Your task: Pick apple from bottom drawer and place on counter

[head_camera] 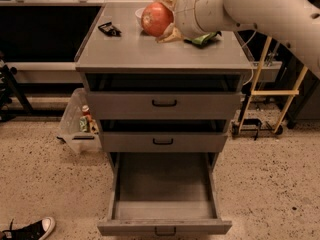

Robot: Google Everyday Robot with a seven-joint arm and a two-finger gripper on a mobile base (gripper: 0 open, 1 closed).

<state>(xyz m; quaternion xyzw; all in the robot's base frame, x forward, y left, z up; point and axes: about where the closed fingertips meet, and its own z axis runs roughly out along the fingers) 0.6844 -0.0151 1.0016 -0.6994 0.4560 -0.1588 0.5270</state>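
- Here, over the back of the counter [150,51] — the gripper [161,18], pale fingers [169,33] clamped on the apple [155,19].
- Well clear of the surface.
- Half hidden behind the apple, a white bowl [138,14]; under the arm [260,6], something green [205,37].
- Toward the counter's left rear, a small black object [109,29].
- Lowest down, the bottom drawer [165,184], pulled well out.
- On the floor, left — a plastic bin [75,129] and a black sneaker [30,229].
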